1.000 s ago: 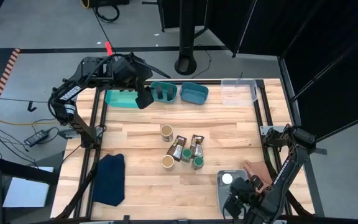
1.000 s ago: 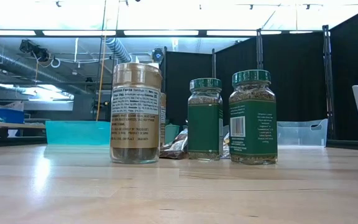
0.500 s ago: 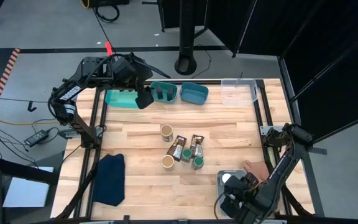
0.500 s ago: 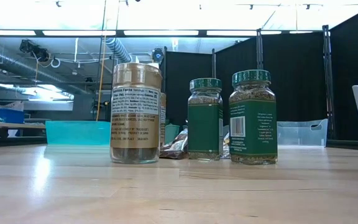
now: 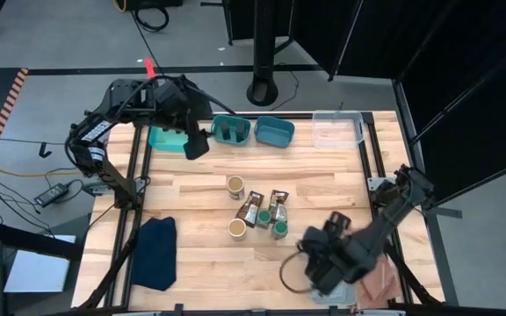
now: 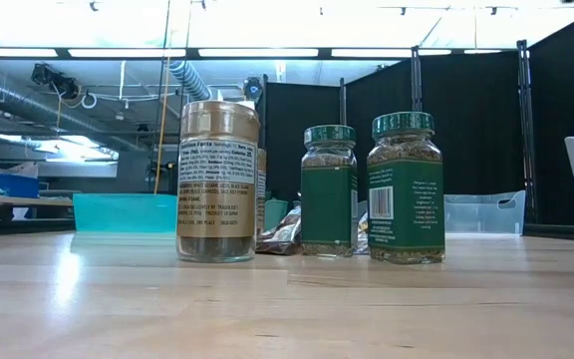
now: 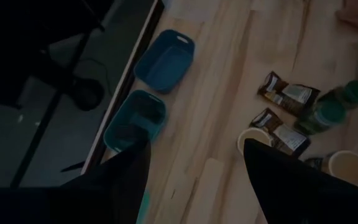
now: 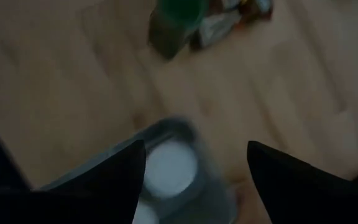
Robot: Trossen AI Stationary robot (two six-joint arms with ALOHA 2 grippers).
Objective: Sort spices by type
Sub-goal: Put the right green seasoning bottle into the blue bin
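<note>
Two tan-topped jars (image 5: 235,185) (image 5: 236,228), two brown packets (image 5: 253,208) (image 5: 277,204) and two green-lidded jars (image 5: 263,219) (image 5: 279,230) stand clustered mid-table. Black jars stand in a teal bin (image 5: 231,132) at the far edge. A white-lidded jar (image 8: 169,165) sits in a grey bin (image 8: 194,134) at the near right. My left gripper (image 5: 196,145) hangs open and empty above the far left, beside the teal bin. My right gripper (image 5: 316,254) hangs open and empty above the grey bin, pointing toward the cluster and the nearest green-lidded jar (image 8: 176,18).
A flat teal bin (image 5: 169,138), a blue bin (image 5: 274,132) and a clear bin (image 5: 336,130) line the far edge. A dark blue cloth (image 5: 155,252) lies at the near left. A brown cloth (image 5: 378,283) lies near the right arm's base. Bare wood surrounds the cluster.
My right gripper has swung from the near right corner toward the table's left and far side, now over the grey bin and closer to the cluster. My left gripper has shifted a little toward the table's near side. No spice has moved.
</note>
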